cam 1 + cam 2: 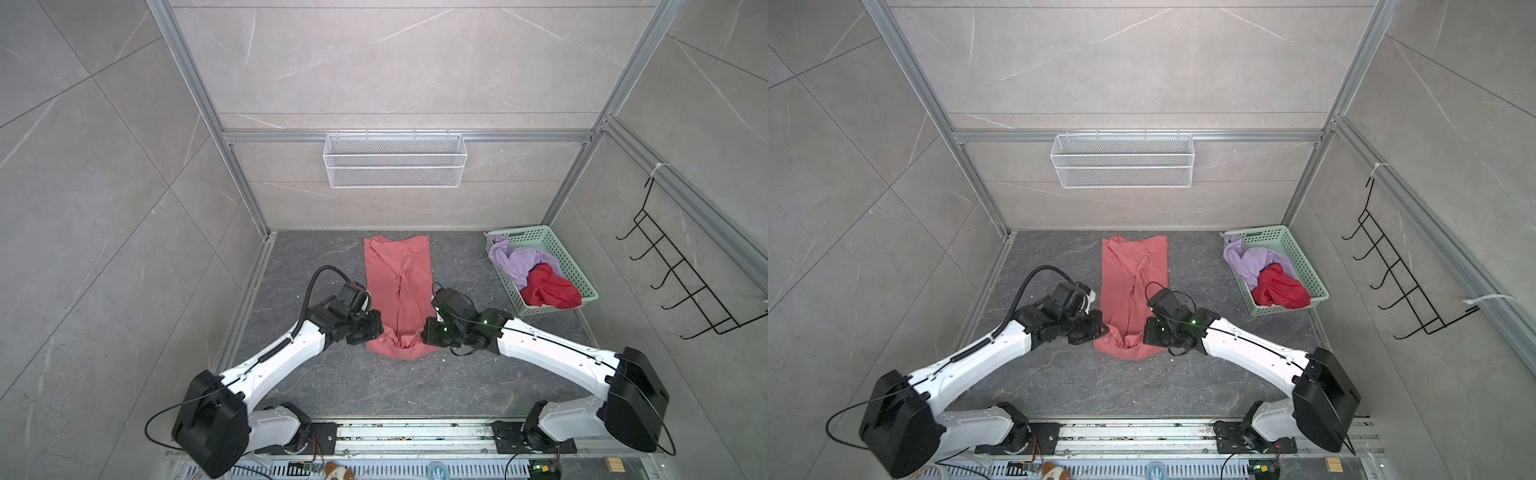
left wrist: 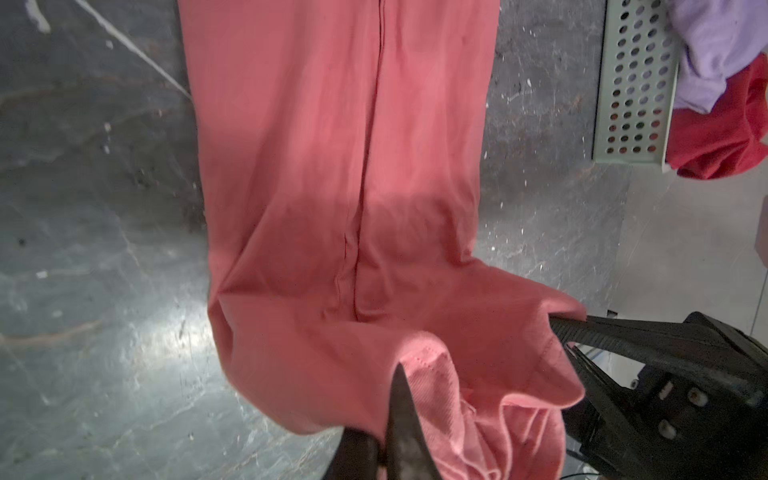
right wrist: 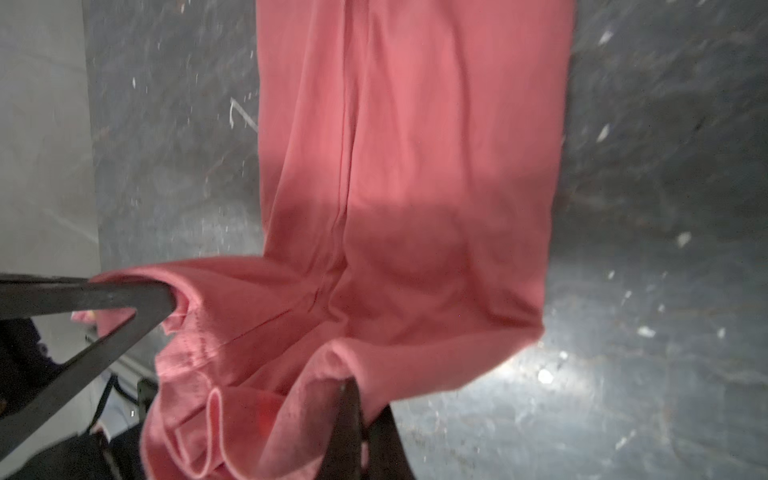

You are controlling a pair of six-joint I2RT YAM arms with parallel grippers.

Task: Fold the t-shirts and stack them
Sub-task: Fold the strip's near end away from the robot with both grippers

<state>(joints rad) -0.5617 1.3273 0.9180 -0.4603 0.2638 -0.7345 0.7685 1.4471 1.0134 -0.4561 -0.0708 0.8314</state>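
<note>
Now, left hand [image 1: 375,332], right hand [image 1: 424,336], both pressed together, pinching near edge of pink t-shirt [image 1: 397,282]

Pink tee [image 1: 397,286] folded lengthwise — lilac [image 1: 521,262], red [image 1: 548,291] crumpled.

Both top views sit high above the arm bases and look steeply down and forward. They are far enough back to hold both arms, the dark marbled stone tabletop [image 1: 374,386] and the mint-green plastic lattice basket [image 1: 567,257] out beyond the right gripper [image 1: 428,334]. Each wrist camera sits close behind its own gripper, sighting along the fingers: the left wrist view looks past the left gripper [image 2: 382,415], the right wrist view past the right. All four views share the end of the long salmon-pink cotton t-shirt [image 1: 399,282] between the two grippers.
</note>
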